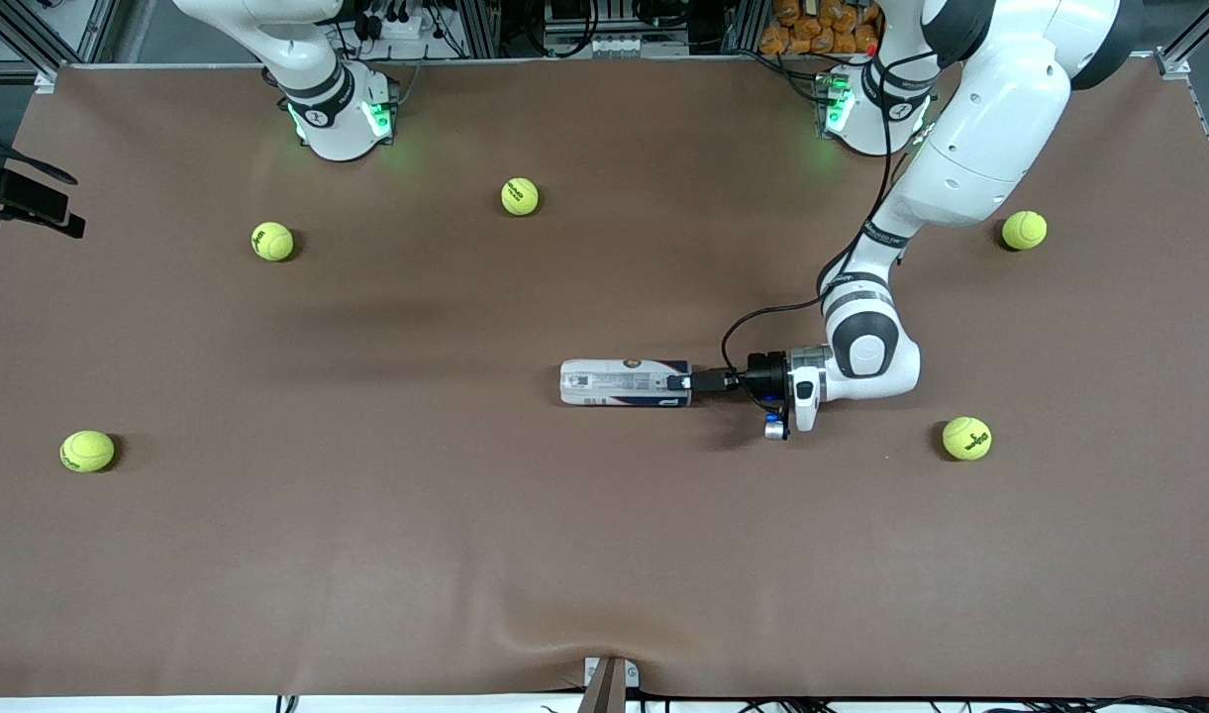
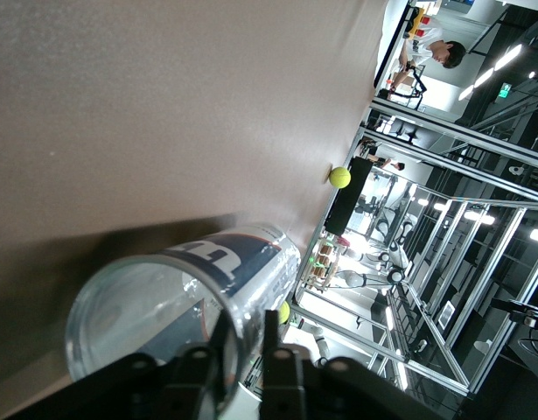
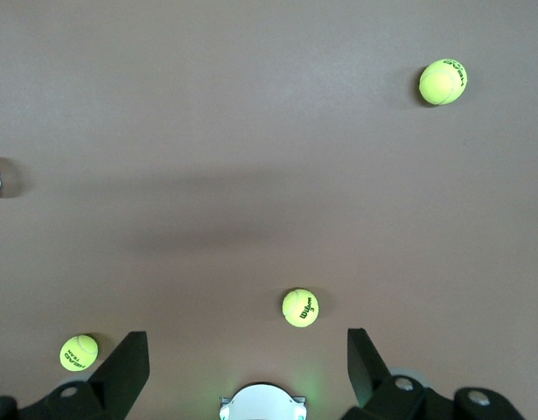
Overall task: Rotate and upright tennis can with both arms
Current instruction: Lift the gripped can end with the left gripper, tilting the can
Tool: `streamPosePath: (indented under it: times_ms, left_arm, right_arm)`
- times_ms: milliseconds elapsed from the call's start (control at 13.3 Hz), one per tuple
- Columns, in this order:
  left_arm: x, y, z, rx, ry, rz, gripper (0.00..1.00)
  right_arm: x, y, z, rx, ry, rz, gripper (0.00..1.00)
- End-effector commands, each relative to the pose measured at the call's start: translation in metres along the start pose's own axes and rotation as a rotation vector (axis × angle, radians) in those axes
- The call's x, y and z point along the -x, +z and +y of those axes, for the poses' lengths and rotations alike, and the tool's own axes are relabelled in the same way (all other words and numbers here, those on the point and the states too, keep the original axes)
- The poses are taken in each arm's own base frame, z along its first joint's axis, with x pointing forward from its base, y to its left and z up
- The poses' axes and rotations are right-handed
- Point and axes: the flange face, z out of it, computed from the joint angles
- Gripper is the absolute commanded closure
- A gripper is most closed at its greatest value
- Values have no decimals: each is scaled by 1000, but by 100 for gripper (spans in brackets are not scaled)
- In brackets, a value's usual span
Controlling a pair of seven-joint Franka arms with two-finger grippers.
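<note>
Front view: can [image 1: 624,383] lies on its side mid-bench [image 1: 604,555], long axis toward the arms' ends. Left gripper [image 1: 685,382] is low at the can's end nearest the left arm, jaws closing on the rim, one finger inside the mouth, one outside. Five balls lie around, well apart from the can; the closest is ball [image 1: 966,438], at 11 o'clock from the gripper. Right arm [image 1: 312,79] waits near its base, gripper partly in frame at the left edge.

Left wrist view: clear open can mouth [image 2: 155,306] fills the foreground, the wall between the fingers [image 2: 282,372].

Right wrist view: right gripper [image 3: 247,367] is high over bare bench, jaws wide apart, nothing held; three balls below.
</note>
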Motion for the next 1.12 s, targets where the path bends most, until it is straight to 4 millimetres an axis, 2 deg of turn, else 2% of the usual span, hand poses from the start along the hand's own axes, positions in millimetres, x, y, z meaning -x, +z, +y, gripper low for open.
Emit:
streamPosePath:
  times_ms: [0, 375, 450, 600, 750, 900, 1050]
  left_arm:
    - [-8, 6, 14, 25, 38, 17, 100]
    - [-21, 11, 67, 48, 127, 17, 100]
    - [-26, 11, 81, 47, 143, 13, 100]
    - [-37, 10, 124, 12, 150, -14, 100]
    - [-37, 10, 168, -12, 116, -25, 100]
    - [-40, 5, 193, -50, 120, -29, 100]
    - [-35, -2, 220, -123, 125, -33, 100]
  right_arm:
    - [6, -5, -4, 19, 2, 5, 0]
    - [6, -9, -4, 21, 45, 11, 0]
    - [6, -16, -5, 24, 46, 29, 0]
    - [5, -17, -9, 25, 41, 36, 0]
    - [4, -16, -10, 27, 38, 36, 0]
    - [4, -16, -5, 26, 47, 36, 0]
    - [4, -17, -4, 24, 47, 42, 0]
